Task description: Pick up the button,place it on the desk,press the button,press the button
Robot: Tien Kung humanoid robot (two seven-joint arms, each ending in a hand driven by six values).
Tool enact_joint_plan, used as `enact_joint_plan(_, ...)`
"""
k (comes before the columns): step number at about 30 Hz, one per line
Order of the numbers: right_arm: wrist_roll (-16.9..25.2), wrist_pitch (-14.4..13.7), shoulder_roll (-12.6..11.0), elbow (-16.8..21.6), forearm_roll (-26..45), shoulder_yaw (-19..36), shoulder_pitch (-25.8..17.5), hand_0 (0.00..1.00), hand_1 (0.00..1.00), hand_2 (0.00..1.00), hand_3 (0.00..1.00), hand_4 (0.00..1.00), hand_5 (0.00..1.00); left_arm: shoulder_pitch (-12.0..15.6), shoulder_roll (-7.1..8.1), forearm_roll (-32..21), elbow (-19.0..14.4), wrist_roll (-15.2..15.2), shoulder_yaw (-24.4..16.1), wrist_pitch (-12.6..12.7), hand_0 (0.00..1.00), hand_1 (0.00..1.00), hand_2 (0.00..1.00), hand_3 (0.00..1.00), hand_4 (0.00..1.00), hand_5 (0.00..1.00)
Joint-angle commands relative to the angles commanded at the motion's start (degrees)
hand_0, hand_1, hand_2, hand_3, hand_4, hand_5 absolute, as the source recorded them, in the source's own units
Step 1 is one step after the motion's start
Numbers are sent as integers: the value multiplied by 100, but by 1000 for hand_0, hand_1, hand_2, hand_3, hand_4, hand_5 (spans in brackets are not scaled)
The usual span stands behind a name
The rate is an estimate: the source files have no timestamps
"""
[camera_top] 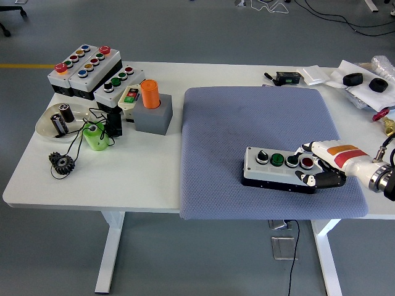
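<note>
A grey button box (pixel 274 166) with a black knob, two green buttons and a red button lies on the blue-grey mat (pixel 247 117), right of its middle. My right hand (pixel 310 165) comes in from the right edge, low over the mat. It reaches over the box's right end: white fingers (pixel 307 149) lie over the top beside the red button (pixel 306 162), and the white-tipped thumb presses the front side. The left arm does not show.
Several other button boxes (pixel 83 66) stand at the back left, with an orange cylinder on a grey block (pixel 152 111), a green cup (pixel 95 136), a bowl of batteries (pixel 45 126) and a gear (pixel 62 163). Black parts and papers (pixel 361 79) sit at the back right.
</note>
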Motion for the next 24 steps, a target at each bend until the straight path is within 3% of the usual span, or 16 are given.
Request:
enact_joint_plan(11,66,-247,-39,223,149,477,-95,152,2,47,677,604,449,-4,-2,-1,0,2,-5,1,646,696,693,500,314,998)
enact_joint_plan(12,71,-295,-43,231,209,535,-111,281,2,138,700,607,464,-4,-2,-1,0,3,-3,1,645,696,693,500,314,998)
enact_joint_plan(17,9,-577,-27,164,1088,995,-279,281,2,138,700,607,464,-5,0,12,0,4,-4,-3,645,696,693,500,314,998)
enact_joint_plan(18,24,-656,-11,97,1312,1083,-319,677,538,634,818,611,533,-5,-1,17,0,5,-7,-2,646,695,693,500,315,998)
enact_joint_plan(23,358,-1151,64,-208,2541,1416,-490,677,538,634,818,611,533,7,-6,55,0,10,-35,4,646,695,693,500,315,998)
enact_joint_plan(24,419,-1212,69,-227,2764,1443,-506,772,705,806,851,602,508,8,-7,63,0,12,-43,4,646,695,693,500,316,998)
